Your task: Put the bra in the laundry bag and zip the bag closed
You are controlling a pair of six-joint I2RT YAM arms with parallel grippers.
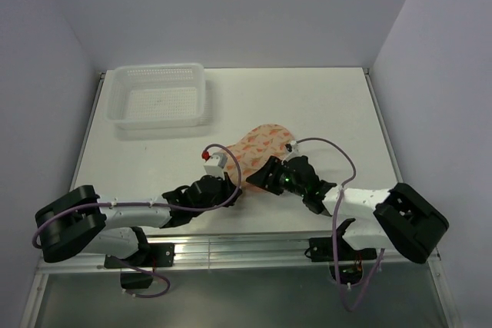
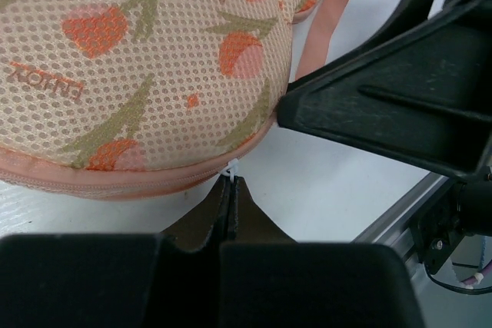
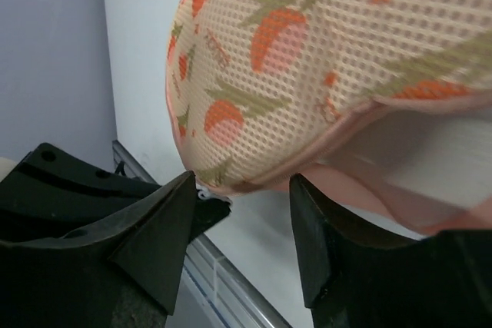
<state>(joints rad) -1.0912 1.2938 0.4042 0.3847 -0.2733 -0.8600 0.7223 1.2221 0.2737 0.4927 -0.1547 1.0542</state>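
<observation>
Zipping in hand: peach wedge-printed mesh laundry bag [image 1: 261,144] lies on the white table [image 1: 323,105], bra not visible; left gripper [image 2: 233,188] clenches its small white zipper tab [image 2: 233,167], right gripper [image 3: 242,182] gapes astride the rim [image 3: 338,134], which likely needs bracing before pulling.

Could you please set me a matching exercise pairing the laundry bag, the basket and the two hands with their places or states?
1 laundry bag
2 white lattice basket
3 left hand
4 right hand

A far-left corner of the table
B shut, tips at the bag's pink rim
C open, fingers either side of the bag's edge
D mid-table, just beyond both hands

Pairs: 1-D, 2-A, 3-B, 4-C
</observation>
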